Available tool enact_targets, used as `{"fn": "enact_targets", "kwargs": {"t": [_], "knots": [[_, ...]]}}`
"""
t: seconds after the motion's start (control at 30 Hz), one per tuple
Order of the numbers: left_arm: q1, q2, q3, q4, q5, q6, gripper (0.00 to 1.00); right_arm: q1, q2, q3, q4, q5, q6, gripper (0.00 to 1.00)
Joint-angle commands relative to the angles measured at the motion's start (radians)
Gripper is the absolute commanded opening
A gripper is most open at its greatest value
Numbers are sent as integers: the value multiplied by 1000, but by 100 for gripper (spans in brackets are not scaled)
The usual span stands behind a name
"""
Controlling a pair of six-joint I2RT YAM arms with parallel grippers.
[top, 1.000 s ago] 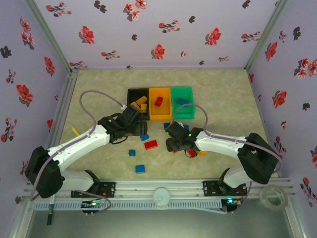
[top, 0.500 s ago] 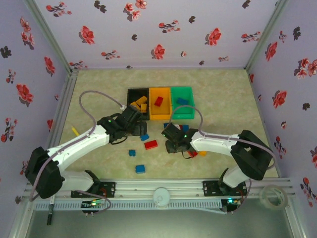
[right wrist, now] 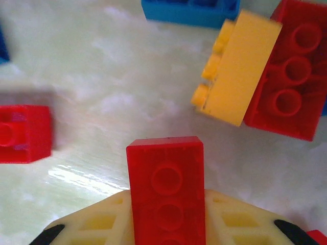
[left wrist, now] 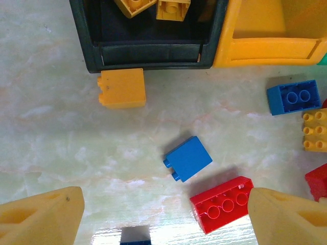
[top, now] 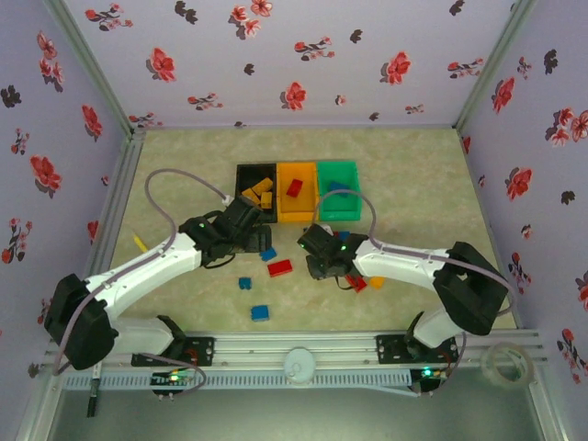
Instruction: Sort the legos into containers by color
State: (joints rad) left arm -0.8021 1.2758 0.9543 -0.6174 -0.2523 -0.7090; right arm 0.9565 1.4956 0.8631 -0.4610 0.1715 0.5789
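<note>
The black bin (top: 246, 173), orange bin (top: 298, 209) and green bin (top: 340, 211) stand joined in a row. Yellow bricks (top: 260, 193) lie in the black one, a red brick (top: 294, 188) in the orange one, a blue brick (top: 338, 188) in the green one. My right gripper (right wrist: 166, 209) is shut on a red brick (right wrist: 166, 173), held above the table near a yellow brick (right wrist: 240, 76) and another red brick (right wrist: 294, 76). My left gripper (left wrist: 163, 219) hangs open in front of the black bin (left wrist: 148, 53), over a blue brick (left wrist: 188, 158) and a red brick (left wrist: 222, 203).
A yellow brick (left wrist: 121, 88) lies against the black bin's front wall. Loose blue bricks (top: 260, 312) and a red brick (top: 280, 267) sit between the arms. A yellow stick (top: 139, 242) lies at the left, and a tape roll (top: 503, 363) rests beyond the rail at the near right.
My right gripper has moved a little left and towards the bins and shut on the red brick. The left arm has stayed still.
</note>
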Motion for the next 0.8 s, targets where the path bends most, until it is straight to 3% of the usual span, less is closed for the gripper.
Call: {"fn": "enact_targets", "kwargs": {"t": [0.0, 0.33, 0.77], "knots": [[6, -25, -17, -19, -27, -23, 84, 4, -55, 82, -75, 74, -48, 30], [4, -36, -28, -22, -24, -33, 84, -105, 17, 353, -125, 80, -171, 30], [4, -44, -31, -56, -19, -36, 84, -275, 323, 694, -106, -17, -241, 29]]}}
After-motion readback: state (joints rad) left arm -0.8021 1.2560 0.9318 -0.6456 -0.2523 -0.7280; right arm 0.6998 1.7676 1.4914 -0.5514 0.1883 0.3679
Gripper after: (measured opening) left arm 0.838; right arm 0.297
